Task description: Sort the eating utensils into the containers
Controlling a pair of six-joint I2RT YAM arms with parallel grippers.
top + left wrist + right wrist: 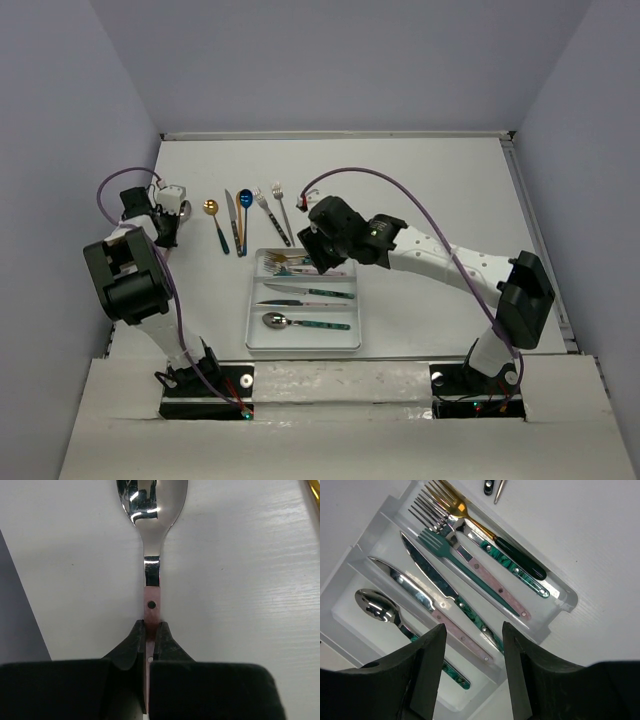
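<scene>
Left wrist view shows you the left jaws clamped on the pink handle of a silver spoon (151, 545) at the far left of the worktop (240, 580). Right wrist view shows you the right jaws apart and holding nothing above the white tray (561, 599), where forks (470, 560) fill one outer compartment, two knives (430, 570) the middle and a teal-handled spoon (377, 605) the other. Beyond the tray, you see six more utensils (245, 198) in a row.
</scene>
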